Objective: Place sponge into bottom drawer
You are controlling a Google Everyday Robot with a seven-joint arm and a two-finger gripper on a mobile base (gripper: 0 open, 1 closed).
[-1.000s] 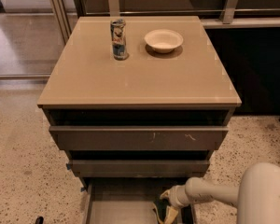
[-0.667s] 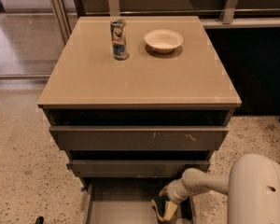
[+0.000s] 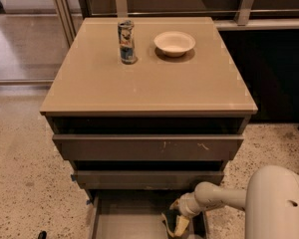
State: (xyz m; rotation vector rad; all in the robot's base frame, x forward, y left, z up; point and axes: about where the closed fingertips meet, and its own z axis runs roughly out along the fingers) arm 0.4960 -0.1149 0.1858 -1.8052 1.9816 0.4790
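The bottom drawer (image 3: pixel 123 224) is pulled open at the foot of the cabinet and shows a flat grey floor. My gripper (image 3: pixel 177 223) reaches down into its right side from the white arm (image 3: pixel 217 197) at the lower right. The sponge (image 3: pixel 180 226) shows dark green between the pale yellow fingers, just above or on the drawer floor. The gripper looks shut on the sponge.
The cabinet top (image 3: pixel 149 78) holds a tall can (image 3: pixel 126 41) and a white bowl (image 3: pixel 174 43). The upper drawer front (image 3: pixel 147 147) and middle drawer front (image 3: pixel 147 179) stand slightly out. Speckled floor lies on both sides. A dark counter stands to the right.
The arm has drawn in to the left and its white body now fills more of the lower right corner. The sponge and gripper have shifted slightly left inside the bottom drawer.
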